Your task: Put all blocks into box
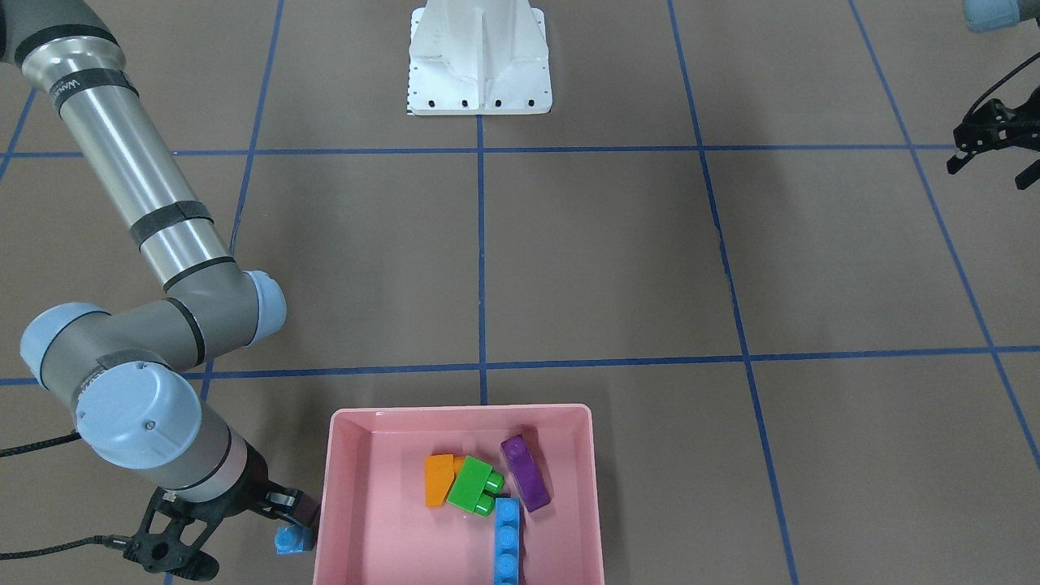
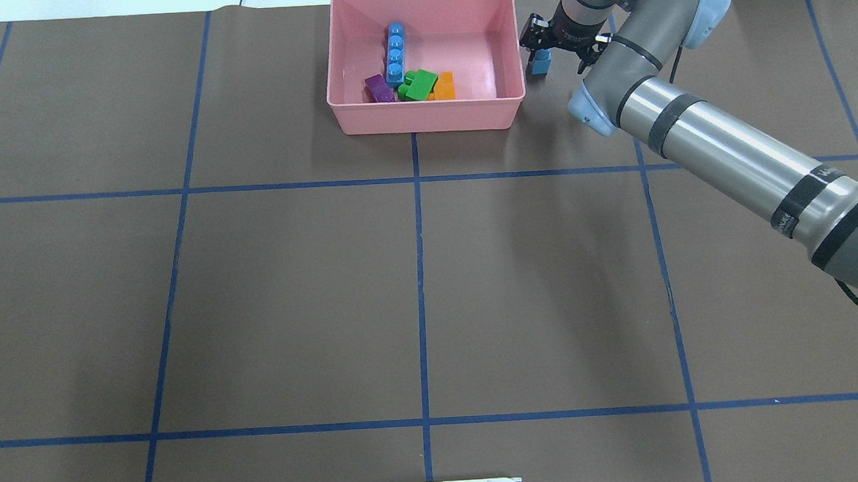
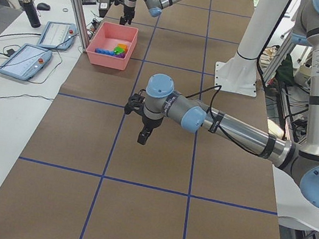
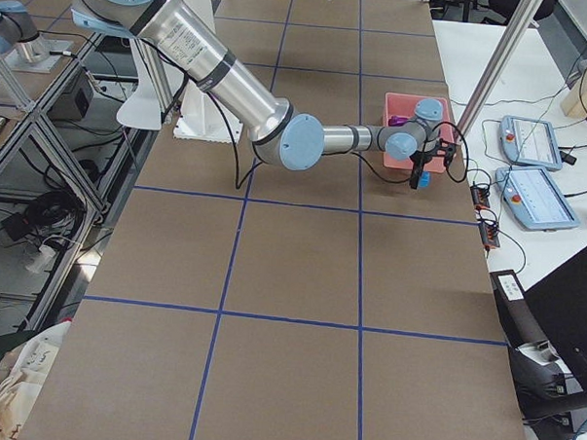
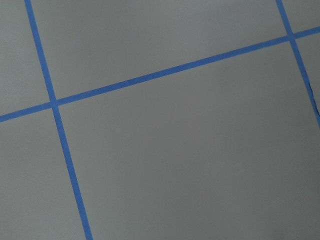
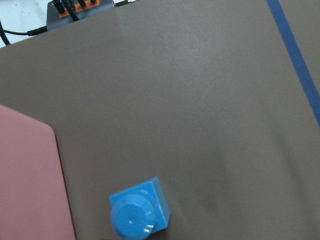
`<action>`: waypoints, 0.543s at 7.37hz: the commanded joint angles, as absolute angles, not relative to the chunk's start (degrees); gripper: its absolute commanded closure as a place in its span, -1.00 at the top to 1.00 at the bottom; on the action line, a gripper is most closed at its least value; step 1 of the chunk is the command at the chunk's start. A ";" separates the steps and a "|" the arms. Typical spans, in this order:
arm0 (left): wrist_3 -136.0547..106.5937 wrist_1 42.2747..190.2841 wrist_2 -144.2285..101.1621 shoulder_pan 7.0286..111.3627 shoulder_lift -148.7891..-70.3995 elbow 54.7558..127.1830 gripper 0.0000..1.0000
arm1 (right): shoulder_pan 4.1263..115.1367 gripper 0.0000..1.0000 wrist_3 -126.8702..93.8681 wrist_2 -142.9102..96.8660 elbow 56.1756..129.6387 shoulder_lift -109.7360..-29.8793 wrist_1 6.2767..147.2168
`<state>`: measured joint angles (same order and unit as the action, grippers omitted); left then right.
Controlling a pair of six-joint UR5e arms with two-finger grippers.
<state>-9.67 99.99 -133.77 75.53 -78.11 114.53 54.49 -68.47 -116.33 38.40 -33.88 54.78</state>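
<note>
Tiny light-blue cube [image 2: 539, 62] stands just beside the pink box's [image 2: 427, 120] outer wall, blocked on that side, with open table [image 2: 292, 299] on the others. Inside, four bricks [image 2: 417, 85] crowd the half away from the cube, leaving the nearer strip bare.

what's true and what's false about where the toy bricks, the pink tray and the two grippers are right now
1. The tiny light-blue cube lies inside the shallow pink plastic tray. False: it stands on the brown table just outside the tray's wall, by the right gripper.
2. Four studded bricks lie in the tray. True: orange sloped brick, bright green brick, long purple brick, long light-blue brick.
3. The left gripper holds a brick. False: it is open and empty, far from the tray.
4. The green brick lies between the orange and purple ones. True.
</note>
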 commanded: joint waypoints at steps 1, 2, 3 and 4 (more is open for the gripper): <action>-9.67 100.02 -133.77 75.59 -77.26 115.49 1.00 | 53.79 0.91 -68.47 -114.96 37.79 -33.49 54.32; -9.67 100.11 -133.77 75.59 -77.26 115.49 1.00 | 53.18 0.86 -68.64 -114.09 36.49 -33.49 51.62; -9.67 100.11 -133.77 75.59 -77.17 115.84 1.00 | 53.09 0.77 -68.90 -113.65 35.26 -33.49 49.76; -9.67 100.11 -133.77 75.59 -76.99 116.36 1.00 | 53.17 0.32 -68.99 -113.64 35.24 -33.57 49.75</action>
